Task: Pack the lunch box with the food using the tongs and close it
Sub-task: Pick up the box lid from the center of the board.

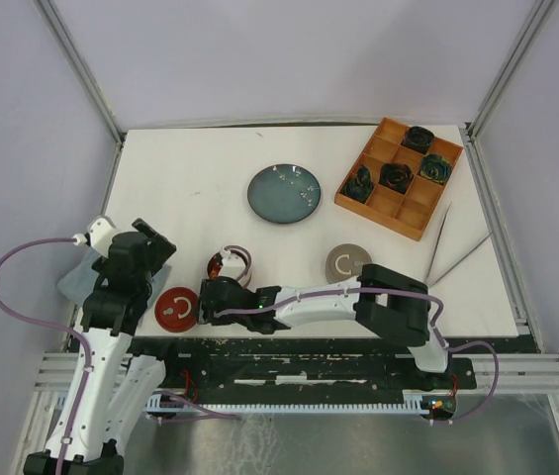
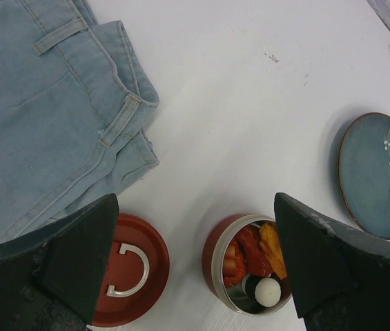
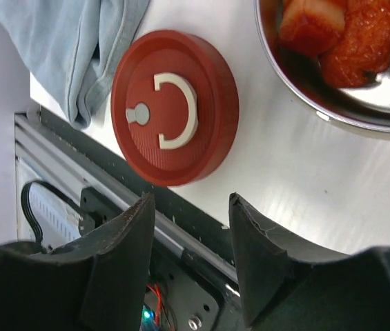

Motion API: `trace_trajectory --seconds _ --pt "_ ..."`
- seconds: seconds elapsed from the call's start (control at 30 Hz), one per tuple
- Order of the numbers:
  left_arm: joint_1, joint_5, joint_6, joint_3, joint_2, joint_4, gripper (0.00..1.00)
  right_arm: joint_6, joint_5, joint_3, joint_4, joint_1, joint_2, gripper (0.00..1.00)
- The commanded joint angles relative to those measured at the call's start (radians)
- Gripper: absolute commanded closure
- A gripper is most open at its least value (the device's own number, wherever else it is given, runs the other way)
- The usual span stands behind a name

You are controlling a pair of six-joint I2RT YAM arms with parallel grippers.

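The lunch box (image 2: 212, 262), a round red container with a steel lining, stands open near the front of the white table (image 1: 190, 188), just to the right of its red lid (image 3: 174, 114), which lies flat with its pale C-shaped handle facing up. The food (image 2: 250, 245) sits inside the box: red and orange pieces, a yellow slice against the wall and a small white ball (image 2: 267, 291) at the near rim. The tongs (image 1: 454, 259) lie on the table at the far right, in front of the orange wooden compartment tray (image 1: 410, 210), well apart from both arms and touched by neither. The left gripper (image 2: 193, 227) hangs above the table with its jaws spread wide and holds nothing; from its wrist camera the red lid shows beside one finger and the lunch box beside the other. The right gripper (image 3: 191, 207) reaches across to the left and hovers low at the table's front edge, just beside the red lid, its jaws about half open with nothing between them. A folded pair of light blue jeans (image 2: 43, 103) lies at the left edge. A dark blue plate (image 1: 284, 194) sits in the middle of the table, a grey lid (image 1: 347, 263) lies right of the lunch box, and dark green coiled rosettes (image 1: 396, 176) fill several tray compartments.
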Motion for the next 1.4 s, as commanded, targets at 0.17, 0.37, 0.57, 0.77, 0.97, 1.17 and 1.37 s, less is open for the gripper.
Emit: trace_trajectory --seconds 0.17,0.37,0.57,0.77,0.97,1.17,1.37 --pt "0.003 -0.043 0.065 0.044 -0.017 -0.004 0.01 0.164 0.092 0.211 -0.197 0.016 0.135 0.47" --pt "0.004 -0.04 0.079 0.046 -0.033 -0.001 0.01 0.098 0.122 0.357 -0.358 0.021 0.233 0.47" --pt "0.004 -0.04 0.086 0.033 -0.061 0.015 0.01 0.08 0.141 0.371 -0.398 0.022 0.254 0.5" --pt "0.004 -0.033 0.085 0.033 -0.058 0.008 0.01 0.038 0.183 0.43 -0.488 0.024 0.284 0.53" --pt "0.004 -0.033 0.084 0.029 -0.052 0.007 0.01 0.041 0.17 0.481 -0.542 0.024 0.335 0.55" --pt "0.004 -0.033 0.086 0.029 -0.044 0.007 0.01 0.006 0.153 0.573 -0.625 0.025 0.384 0.59" --pt "0.004 -0.028 0.091 0.026 -0.04 0.001 0.01 -0.055 0.141 0.55 -0.654 0.021 0.337 0.8"
